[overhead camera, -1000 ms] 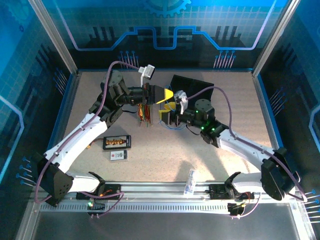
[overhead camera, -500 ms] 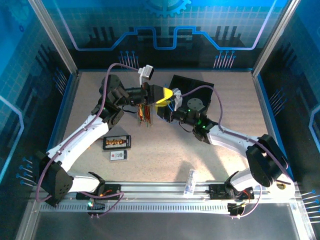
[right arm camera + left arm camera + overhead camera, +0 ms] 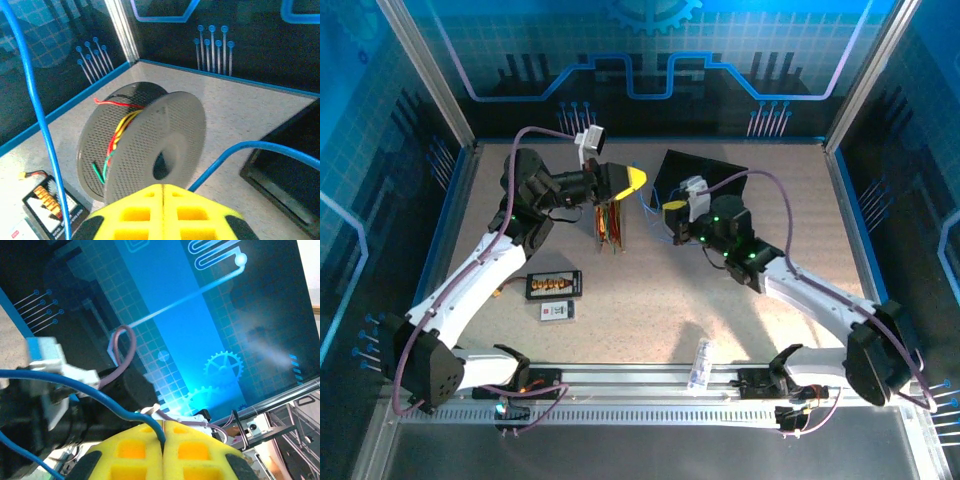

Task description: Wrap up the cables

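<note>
A grey perforated spool [image 3: 610,222] stands on edge on the table, with red, yellow and green cables [image 3: 116,135] wound in its groove. My left gripper [image 3: 635,178] hovers above the spool and is shut on a blue cable [image 3: 75,385], which enters the seam between the yellow fingertips [image 3: 140,440]. My right gripper [image 3: 672,205] is to the right of the spool, aimed at its hub [image 3: 150,145], jaws shut with nothing visible between the tips. The blue cable [image 3: 240,150] runs out from under its right finger, and another stretch [image 3: 35,100] hangs at the left.
A black board with orange connectors [image 3: 554,285] and a small white card [image 3: 557,311] lie on the table in front of the spool. A black tray [image 3: 705,170] sits at the back behind my right gripper. A clear packet [image 3: 700,363] lies near the front rail.
The two grippers met above the spool and have drawn apart. My left gripper moved left, still holding the blue cable. My right gripper backed off to the right and closed.
</note>
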You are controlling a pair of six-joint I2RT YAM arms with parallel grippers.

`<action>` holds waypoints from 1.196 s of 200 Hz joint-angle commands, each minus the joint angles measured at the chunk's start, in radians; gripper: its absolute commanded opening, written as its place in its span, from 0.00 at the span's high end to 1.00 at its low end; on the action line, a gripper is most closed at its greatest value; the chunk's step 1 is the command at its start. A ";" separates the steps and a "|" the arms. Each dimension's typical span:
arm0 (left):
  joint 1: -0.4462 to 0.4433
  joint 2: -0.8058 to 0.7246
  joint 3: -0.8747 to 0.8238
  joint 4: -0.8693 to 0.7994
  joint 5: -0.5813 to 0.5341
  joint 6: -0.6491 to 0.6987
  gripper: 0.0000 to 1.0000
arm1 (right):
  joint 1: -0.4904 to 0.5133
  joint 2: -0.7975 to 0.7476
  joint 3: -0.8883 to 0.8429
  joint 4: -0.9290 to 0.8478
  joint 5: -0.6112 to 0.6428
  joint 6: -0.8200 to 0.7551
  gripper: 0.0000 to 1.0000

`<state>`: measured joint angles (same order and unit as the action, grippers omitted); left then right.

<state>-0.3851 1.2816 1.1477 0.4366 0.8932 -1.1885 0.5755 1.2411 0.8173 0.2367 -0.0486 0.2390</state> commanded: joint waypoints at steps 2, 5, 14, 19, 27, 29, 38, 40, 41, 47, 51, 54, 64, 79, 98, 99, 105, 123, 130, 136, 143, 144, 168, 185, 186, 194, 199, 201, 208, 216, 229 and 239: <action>0.014 -0.001 -0.011 -0.024 0.040 0.059 1.00 | -0.079 -0.069 -0.008 -0.149 -0.166 -0.042 0.91; 0.014 0.004 -0.006 -0.034 0.043 0.069 1.00 | -0.092 -0.078 -0.008 -0.152 -0.219 -0.034 0.86; 0.017 0.017 0.006 -0.076 0.049 0.106 1.00 | -0.128 -0.111 -0.008 -0.150 -0.371 0.009 0.63; 0.018 0.024 0.018 -0.104 0.049 0.134 1.00 | -0.146 -0.137 -0.009 -0.142 -0.460 0.042 0.50; 0.019 0.036 0.036 -0.140 0.050 0.174 1.00 | -0.158 -0.174 -0.009 -0.131 -0.553 0.080 0.37; 0.018 0.039 0.039 -0.148 0.051 0.183 1.00 | -0.159 -0.183 -0.008 -0.131 -0.570 0.090 0.34; 0.018 0.055 0.062 -0.185 0.057 0.223 1.00 | -0.161 -0.224 -0.002 -0.132 -0.615 0.124 0.22; 0.018 0.060 0.067 -0.193 0.058 0.231 1.00 | -0.162 -0.233 0.000 -0.131 -0.621 0.131 0.20; 0.018 0.061 0.070 -0.197 0.059 0.235 1.00 | -0.163 -0.238 0.001 -0.130 -0.624 0.135 0.19; 0.019 0.076 0.085 -0.210 0.067 0.252 1.00 | -0.164 -0.261 0.005 -0.129 -0.642 0.156 0.16; 0.019 0.086 0.092 -0.215 0.073 0.263 1.00 | -0.167 -0.275 0.011 -0.128 -0.656 0.170 0.14; 0.018 0.093 0.098 -0.217 0.078 0.269 1.00 | -0.169 -0.284 0.015 -0.128 -0.668 0.179 0.14; 0.018 0.115 0.118 -0.232 0.092 0.291 1.00 | -0.179 -0.309 0.035 -0.128 -0.698 0.213 0.13; 0.018 0.143 0.147 -0.270 0.117 0.338 1.00 | -0.199 -0.330 0.057 -0.144 -0.739 0.252 0.12; 0.018 0.157 0.195 -0.403 0.111 0.451 1.00 | -0.241 -0.341 0.137 -0.186 -0.751 0.290 0.12; 0.018 0.157 0.198 -0.409 0.113 0.456 1.00 | -0.244 -0.341 0.141 -0.188 -0.749 0.292 0.12; 0.017 0.163 0.213 -0.437 0.126 0.482 1.00 | -0.261 -0.335 0.165 -0.217 -0.743 0.292 0.13; 0.017 0.172 0.245 -0.532 0.128 0.559 1.00 | -0.328 -0.298 0.226 -0.251 -0.766 0.347 0.15; 0.017 0.175 0.256 -0.566 0.115 0.591 1.00 | -0.352 -0.276 0.228 -0.205 -0.799 0.419 0.15; 0.017 0.181 0.264 -0.588 0.108 0.608 1.00 | -0.370 -0.254 0.219 -0.104 -0.839 0.511 0.15; 0.017 0.190 0.274 -0.613 0.100 0.624 1.00 | -0.379 -0.224 0.193 0.077 -0.889 0.662 0.15; 0.017 0.190 0.277 -0.616 0.098 0.626 1.00 | -0.379 -0.217 0.188 0.110 -0.895 0.687 0.15; 0.012 0.214 0.290 -0.624 0.069 0.625 1.00 | -0.328 -0.041 0.105 0.798 -0.898 1.202 0.15; -0.001 0.222 0.293 -0.601 0.056 0.610 1.00 | -0.243 0.085 0.102 1.093 -0.886 1.414 0.04; 0.000 0.222 0.293 -0.598 0.055 0.608 1.00 | -0.238 0.092 0.103 1.096 -0.889 1.418 0.02; -0.004 0.220 0.290 -0.579 0.046 0.596 1.00 | -0.209 0.129 0.112 1.056 -0.920 1.412 0.00; -0.007 0.220 0.291 -0.575 0.042 0.594 1.00 | -0.204 0.138 0.103 1.007 -0.929 1.390 0.00; -0.007 0.220 0.291 -0.575 0.041 0.593 1.00 | -0.201 0.139 0.096 0.988 -0.927 1.375 0.00; -0.009 0.220 0.295 -0.578 0.041 0.596 1.00 | -0.207 0.128 0.071 0.930 -0.920 1.313 0.00; -0.011 0.220 0.301 -0.591 0.039 0.606 1.00 | -0.226 0.099 0.068 0.789 -0.920 1.215 0.00; -0.011 0.220 0.309 -0.626 0.039 0.629 1.00 | -0.257 0.021 0.052 0.476 -0.903 0.979 0.00; -0.011 0.219 0.314 -0.654 0.044 0.651 1.00 | -0.275 -0.054 0.086 0.193 -0.841 0.757 0.00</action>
<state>-0.3885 1.5074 1.4151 -0.1627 0.9379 -0.6014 0.3473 1.3579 0.8646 0.8669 -0.9432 1.3769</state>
